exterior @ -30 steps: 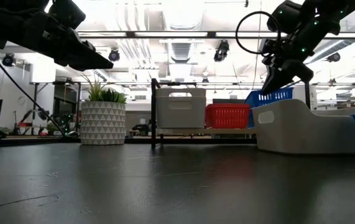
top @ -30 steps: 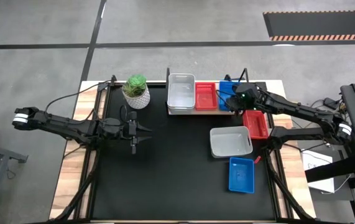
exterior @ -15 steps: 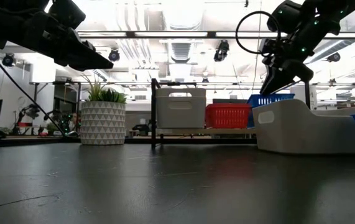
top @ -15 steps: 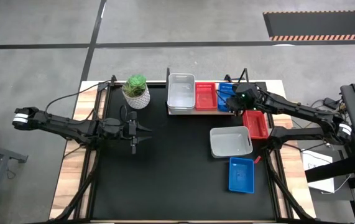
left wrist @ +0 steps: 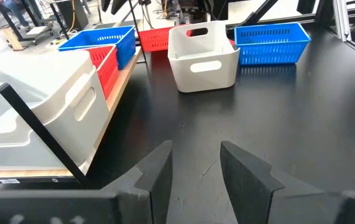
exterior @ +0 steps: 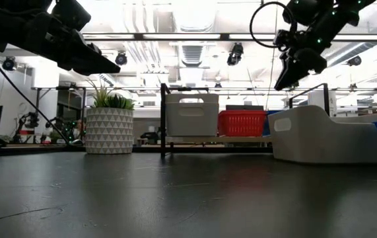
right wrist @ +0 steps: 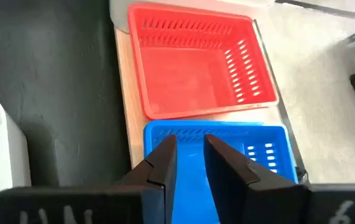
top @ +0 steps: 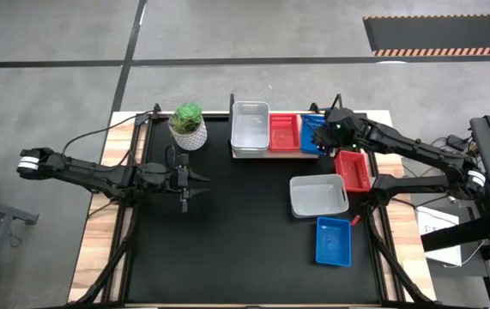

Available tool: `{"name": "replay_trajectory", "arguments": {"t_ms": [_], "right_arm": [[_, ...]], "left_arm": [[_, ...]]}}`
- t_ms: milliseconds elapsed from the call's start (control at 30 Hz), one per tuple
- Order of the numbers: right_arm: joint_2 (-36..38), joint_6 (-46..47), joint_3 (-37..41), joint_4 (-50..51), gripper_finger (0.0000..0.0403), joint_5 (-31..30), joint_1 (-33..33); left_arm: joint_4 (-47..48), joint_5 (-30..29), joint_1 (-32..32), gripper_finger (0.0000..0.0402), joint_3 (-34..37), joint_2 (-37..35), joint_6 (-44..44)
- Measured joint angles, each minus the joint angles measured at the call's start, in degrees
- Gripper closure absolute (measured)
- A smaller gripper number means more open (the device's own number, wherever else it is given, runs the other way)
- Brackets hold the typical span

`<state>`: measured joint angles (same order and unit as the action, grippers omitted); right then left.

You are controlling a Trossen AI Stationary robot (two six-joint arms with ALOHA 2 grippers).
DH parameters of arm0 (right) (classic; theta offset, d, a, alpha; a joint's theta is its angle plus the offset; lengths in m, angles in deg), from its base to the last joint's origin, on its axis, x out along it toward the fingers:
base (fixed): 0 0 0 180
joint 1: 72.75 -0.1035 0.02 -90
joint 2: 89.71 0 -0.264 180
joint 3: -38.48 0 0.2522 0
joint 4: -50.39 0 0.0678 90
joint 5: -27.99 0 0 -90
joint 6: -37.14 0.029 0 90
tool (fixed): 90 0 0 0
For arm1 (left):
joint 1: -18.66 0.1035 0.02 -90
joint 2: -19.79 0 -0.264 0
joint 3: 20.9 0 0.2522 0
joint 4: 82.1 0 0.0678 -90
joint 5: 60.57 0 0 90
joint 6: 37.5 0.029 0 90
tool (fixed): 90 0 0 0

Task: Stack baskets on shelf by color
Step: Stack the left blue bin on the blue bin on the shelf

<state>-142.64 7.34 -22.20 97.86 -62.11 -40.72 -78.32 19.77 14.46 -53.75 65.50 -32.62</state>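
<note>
The shelf (top: 289,154) stands at the table's far edge. On it rest a white-grey basket stack (top: 250,129), a red basket (top: 284,133) and a blue basket (top: 312,133), side by side on their bottoms. My right gripper (top: 331,131) hovers above the blue basket (right wrist: 227,162), slightly open and empty; in the low view it (exterior: 282,80) is well above shelf height. On the tabletop sit a red basket (top: 353,170), a white-grey basket (top: 317,195) and a blue basket (top: 333,241). My left gripper (top: 189,180) is open and empty at mid-left.
A white ribbed plant pot (top: 188,127) stands at the far left beside the shelf. The shelf's black frame posts (exterior: 164,119) rise at its ends. The tabletop's middle and near part (top: 227,249) is bare black surface.
My right gripper has lowered the blue basket, which was raised and tilted, onto the shelf next to the red one. It has then let go and gone straight up. The blue basket now sits low behind the white-grey basket in the low view.
</note>
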Motion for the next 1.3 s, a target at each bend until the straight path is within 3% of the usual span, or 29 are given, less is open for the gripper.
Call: {"name": "replay_trajectory", "arguments": {"t_ms": [333,567,767,900,1300], "right_arm": [[0.0,7.0,-4.7,3.7,0.0331,0.1,-0.3],[-1.4,12.5,-4.5,4.2,0.0358,0.1,-1.5],[-5.6,14.9,-4.4,3.9,0.0391,-1.6,-2.2],[-9.4,14.7,-4.4,3.7,0.0394,-4.8,-2.2],[-16.1,14.1,-5.8,11.8,0.0394,-4.5,-2.2]], "left_arm": [[0.0,0.0,0.0,0.0283,0.0,0.0,0.0],[0.0,0.0,0.0,0.0283,0.0,0.0,0.0],[0.0,0.0,0.0,0.0283,0.0,0.0,0.0],[0.0,0.0,0.0,0.0283,0.0,0.0,0.0],[0.0,0.0,0.0,0.0283,0.0,0.0,0.0]]}}
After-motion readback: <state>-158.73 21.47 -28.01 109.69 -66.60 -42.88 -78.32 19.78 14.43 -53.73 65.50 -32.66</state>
